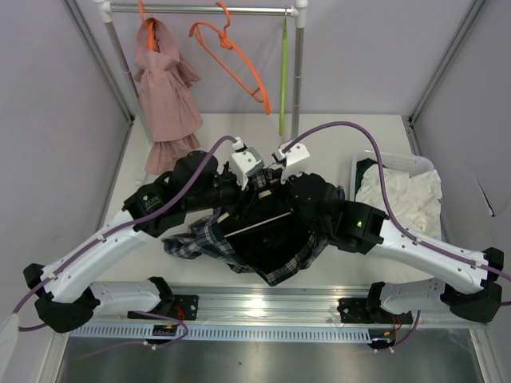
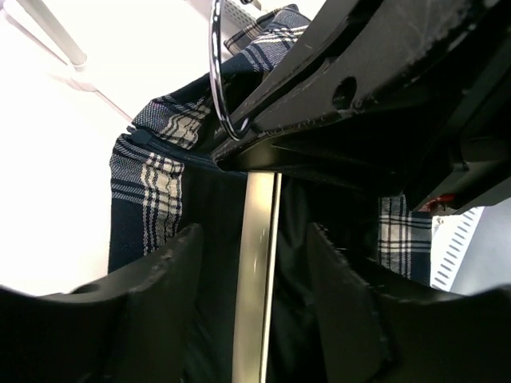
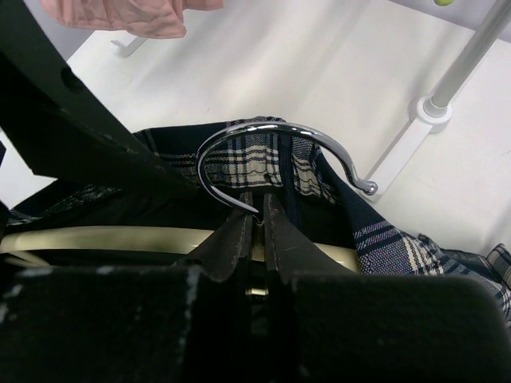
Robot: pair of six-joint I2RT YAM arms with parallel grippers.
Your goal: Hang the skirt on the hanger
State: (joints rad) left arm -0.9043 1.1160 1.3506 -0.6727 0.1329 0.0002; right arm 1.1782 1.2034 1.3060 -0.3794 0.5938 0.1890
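The dark plaid skirt (image 1: pixel 263 239) lies crumpled on the table between both arms, with the cream hanger (image 1: pixel 259 222) held up over it. In the right wrist view my right gripper (image 3: pixel 258 209) is shut on the hanger's neck, just below its chrome hook (image 3: pixel 271 132); plaid fabric (image 3: pixel 263 163) sits behind the hook. In the left wrist view my left gripper (image 2: pixel 254 235) is open, its fingers (image 2: pixel 172 271) standing either side of the hanger's cream bar (image 2: pixel 257 303) without touching it. The right gripper's dark body fills the top of that view.
A clothes rail (image 1: pixel 200 9) at the back carries a pink garment (image 1: pixel 164 88), an orange hanger (image 1: pixel 231 56) and a lime-green hanger (image 1: pixel 283 76). A white basket (image 1: pixel 383 159) with white cloth (image 1: pixel 403 195) stands at the right. The rail's post foot (image 3: pixel 431 108) is close behind the hook.
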